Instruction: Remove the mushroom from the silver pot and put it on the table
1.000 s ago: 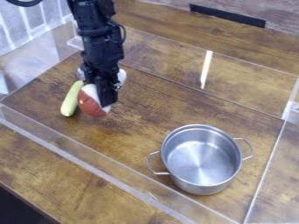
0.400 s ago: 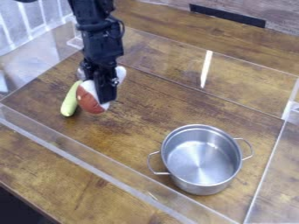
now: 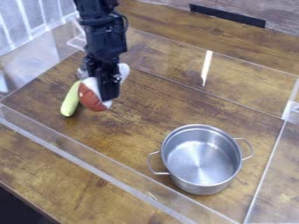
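The mushroom (image 3: 93, 96), with a red-brown cap and white stem, hangs just above the table (image 3: 176, 87) at the left. My gripper (image 3: 103, 86) points down and is shut on it from above, its dark fingers covering the mushroom's top. The silver pot (image 3: 202, 158) stands at the lower right with nothing inside it, well apart from the gripper.
A yellow-green spoon handle (image 3: 73, 99) lies right beside the mushroom on its left. Clear acrylic walls (image 3: 70, 149) border the wood surface in front, on the left and on the right. A thin upright clear panel edge (image 3: 205, 68) stands at the back.
My gripper has risen slightly with the mushroom still in it. The pot and the spoon have stayed where they were.
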Motion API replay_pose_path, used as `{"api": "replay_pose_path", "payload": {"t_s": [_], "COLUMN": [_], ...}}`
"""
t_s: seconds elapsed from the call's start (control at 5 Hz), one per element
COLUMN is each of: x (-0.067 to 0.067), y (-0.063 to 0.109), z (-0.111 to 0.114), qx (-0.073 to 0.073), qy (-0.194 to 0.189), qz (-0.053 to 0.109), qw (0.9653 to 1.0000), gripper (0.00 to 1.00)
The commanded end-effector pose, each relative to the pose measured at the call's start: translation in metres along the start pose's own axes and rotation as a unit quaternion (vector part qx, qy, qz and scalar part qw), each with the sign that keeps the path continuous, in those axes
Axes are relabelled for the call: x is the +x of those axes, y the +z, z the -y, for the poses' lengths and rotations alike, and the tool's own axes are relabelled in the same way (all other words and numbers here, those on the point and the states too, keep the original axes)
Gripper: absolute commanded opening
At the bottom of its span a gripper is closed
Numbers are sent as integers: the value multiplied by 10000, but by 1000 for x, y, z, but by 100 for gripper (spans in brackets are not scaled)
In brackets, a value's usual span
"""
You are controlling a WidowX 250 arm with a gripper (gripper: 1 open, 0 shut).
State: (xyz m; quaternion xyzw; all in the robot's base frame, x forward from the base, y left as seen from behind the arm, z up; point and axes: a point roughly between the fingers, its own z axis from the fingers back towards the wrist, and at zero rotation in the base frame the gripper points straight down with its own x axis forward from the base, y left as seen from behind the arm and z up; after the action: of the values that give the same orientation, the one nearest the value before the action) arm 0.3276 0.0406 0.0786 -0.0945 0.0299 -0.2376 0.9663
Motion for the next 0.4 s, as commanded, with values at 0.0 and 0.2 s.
{"api": "replay_pose_path", "payload": {"t_s": [0.0,0.2], "x": [-4,-12], "y": [27,27], "z": [17,24], "qx": [176,118], "qy": [-153,-214], "qz": [276,262], "qw": [9993,9994], "gripper": [0,0]}}
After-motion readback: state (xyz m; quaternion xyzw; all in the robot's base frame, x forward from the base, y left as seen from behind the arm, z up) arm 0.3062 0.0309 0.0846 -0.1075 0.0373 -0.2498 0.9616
